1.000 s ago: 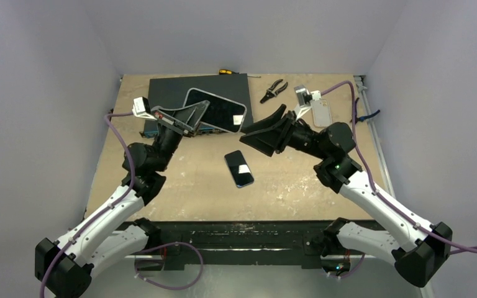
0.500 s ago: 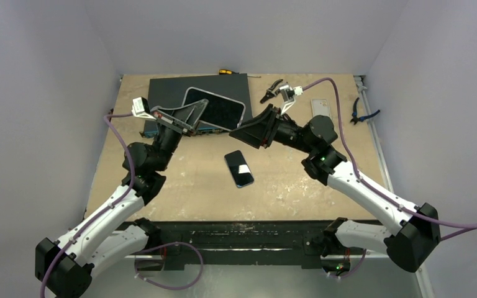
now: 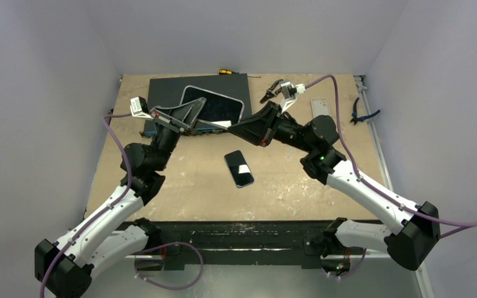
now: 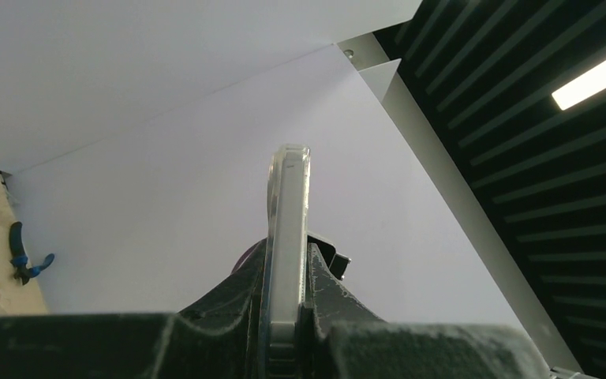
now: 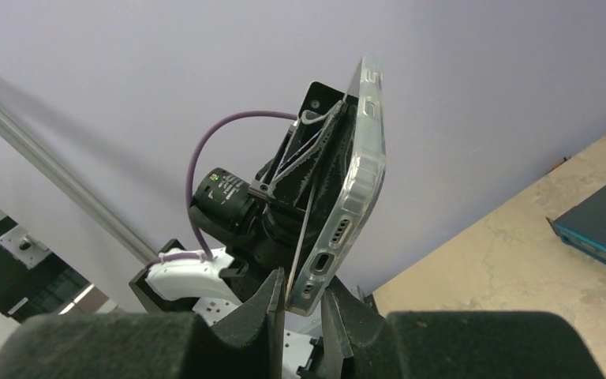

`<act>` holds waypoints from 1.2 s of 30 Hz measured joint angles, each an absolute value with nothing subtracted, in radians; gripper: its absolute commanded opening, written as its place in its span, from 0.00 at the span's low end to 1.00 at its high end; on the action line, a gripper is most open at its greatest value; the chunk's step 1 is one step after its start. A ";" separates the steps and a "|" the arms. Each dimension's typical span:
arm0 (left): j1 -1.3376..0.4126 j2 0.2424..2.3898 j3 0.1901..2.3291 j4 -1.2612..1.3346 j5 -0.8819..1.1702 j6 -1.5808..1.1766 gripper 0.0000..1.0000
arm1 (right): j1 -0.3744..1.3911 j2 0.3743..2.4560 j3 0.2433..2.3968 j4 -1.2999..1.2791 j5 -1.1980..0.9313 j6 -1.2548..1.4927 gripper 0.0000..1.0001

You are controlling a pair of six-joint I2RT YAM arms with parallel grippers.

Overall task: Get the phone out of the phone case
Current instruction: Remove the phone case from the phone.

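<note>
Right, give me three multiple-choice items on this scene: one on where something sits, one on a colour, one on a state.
1. Where is the loose dark phone?
A) flat on the table, near its middle
B) on the dark mat
C) in the right claw

2. What colour are the handles of the pliers at the table's right edge?
A) red
B) blue
C) yellow

3. How is the left claw?
A) open and empty
B) shut on the cased phone
C) resting on the table

Answers:
1 A: the top view shows it lying on bare wood, held by nothing.
2 B: both handles show blue in the top view.
3 B: the left wrist view shows the fingers pressed against both faces of the case.
</note>
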State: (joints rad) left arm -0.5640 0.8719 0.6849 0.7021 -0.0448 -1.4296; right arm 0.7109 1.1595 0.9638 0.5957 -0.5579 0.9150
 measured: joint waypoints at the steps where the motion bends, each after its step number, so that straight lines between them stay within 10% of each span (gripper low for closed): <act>1: -0.564 0.871 0.686 0.702 -0.045 -1.438 0.00 | 0.715 1.159 0.967 0.596 -0.555 0.908 0.09; 36: -0.546 1.084 0.825 0.728 0.220 -1.642 0.00 | 0.803 1.000 1.129 0.149 -0.405 0.259 0.00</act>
State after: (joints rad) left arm -0.5461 1.0836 0.8246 0.7284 0.2199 -1.6417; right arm 0.8028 1.0000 1.1286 0.1486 -0.4046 0.2588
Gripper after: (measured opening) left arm 0.107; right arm 0.227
